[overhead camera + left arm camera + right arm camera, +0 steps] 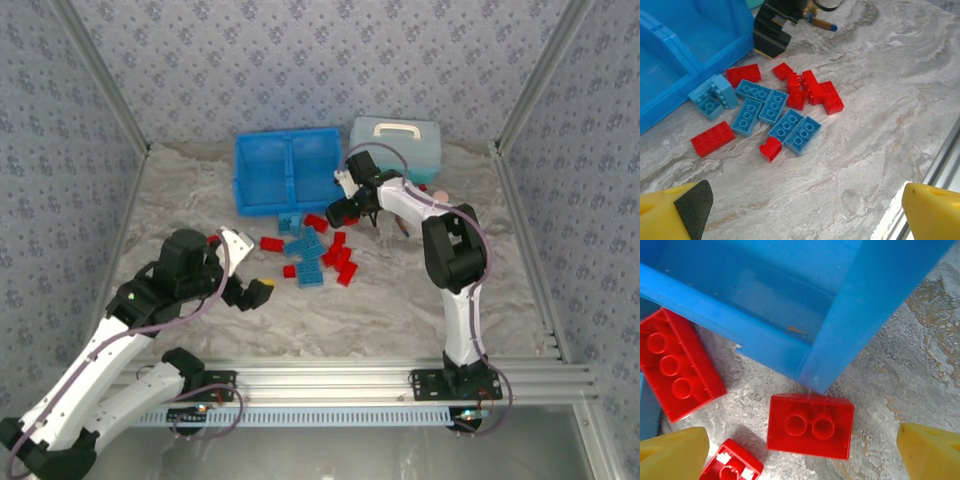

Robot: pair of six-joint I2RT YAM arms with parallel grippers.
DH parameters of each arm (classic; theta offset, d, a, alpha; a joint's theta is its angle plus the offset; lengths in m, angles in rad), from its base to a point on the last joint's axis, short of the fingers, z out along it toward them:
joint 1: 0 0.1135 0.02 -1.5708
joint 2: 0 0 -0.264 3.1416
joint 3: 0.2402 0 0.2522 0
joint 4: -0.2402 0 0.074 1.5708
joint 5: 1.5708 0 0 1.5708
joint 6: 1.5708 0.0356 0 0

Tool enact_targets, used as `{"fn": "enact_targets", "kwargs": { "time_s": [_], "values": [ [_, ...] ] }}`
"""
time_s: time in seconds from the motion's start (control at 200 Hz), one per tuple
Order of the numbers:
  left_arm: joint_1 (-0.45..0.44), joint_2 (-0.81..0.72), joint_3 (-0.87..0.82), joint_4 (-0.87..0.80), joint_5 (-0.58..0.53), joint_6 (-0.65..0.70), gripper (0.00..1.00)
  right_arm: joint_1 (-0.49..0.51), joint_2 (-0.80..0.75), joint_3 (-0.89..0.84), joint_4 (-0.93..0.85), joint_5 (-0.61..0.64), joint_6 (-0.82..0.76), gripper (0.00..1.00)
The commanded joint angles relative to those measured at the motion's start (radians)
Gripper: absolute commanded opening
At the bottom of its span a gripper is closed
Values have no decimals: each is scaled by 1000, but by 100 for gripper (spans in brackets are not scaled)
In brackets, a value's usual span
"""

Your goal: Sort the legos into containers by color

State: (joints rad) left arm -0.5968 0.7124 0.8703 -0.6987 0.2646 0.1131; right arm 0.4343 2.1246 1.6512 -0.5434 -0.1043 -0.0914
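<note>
On the left, the left pincer hangs spread and empty over the marbled tabletop, on the near-left side of the pile. The legos, red and light blue mixed, lie in a loose cluster on the tabletop just in front of the near wall of the bright blue tray. In the left wrist view, several light blue bricks sit flat side by side, hollow undersides up, and the red ones are scattered around them. A middle wall splits the tray into two oblong compartments. Further right, the right pincer is low at the tray's near right corner, its yellow tips spread wide and gripping nothing. A red brick with two underside tubes showing lies on the tabletop between them, just off that corner. A pale-blue case with a white handle stands right of the tray.
</note>
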Motion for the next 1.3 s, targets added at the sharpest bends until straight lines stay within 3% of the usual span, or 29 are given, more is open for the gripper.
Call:
{"fn": "enact_targets", "kwargs": {
  "time_s": [0.0, 0.175, 0.335, 0.39, 0.51, 0.77, 0.939, 1.159, 1.294],
  "values": [
    [-4, -26, -28, 36, 98, 47, 99, -31, 43, 44, -30, -41, -35, 94],
    [-2, -29, -46, 50, 101, 48, 99, -25, 70, 29, -39, -75, -55, 79],
    [-2, -28, -53, 44, 66, 57, 99, -23, 79, -1, -12, -78, -48, 74],
    [-3, -27, -57, 42, 64, 61, 99, -20, 80, -6, -10, -82, -48, 76],
    [-2, -26, -66, 38, 56, 63, 99, -13, 72, -18, -1, -104, -38, 94],
    [-1, -2, -73, 27, 31, 68, 99, 7, 65, -31, 14, -104, 17, 95],
    [4, -2, -74, 27, 36, 70, 99, 36, 24, -139, 107, -2, 45, 88],
    [8, -2, -82, 30, 44, 68, 99, 34, -83, -332, 344, 28, 76, 81],
    [13, -1, -80, 30, 45, 69, 99, 35, -81, -349, 380, 37, 90, 72]
  ]
}}
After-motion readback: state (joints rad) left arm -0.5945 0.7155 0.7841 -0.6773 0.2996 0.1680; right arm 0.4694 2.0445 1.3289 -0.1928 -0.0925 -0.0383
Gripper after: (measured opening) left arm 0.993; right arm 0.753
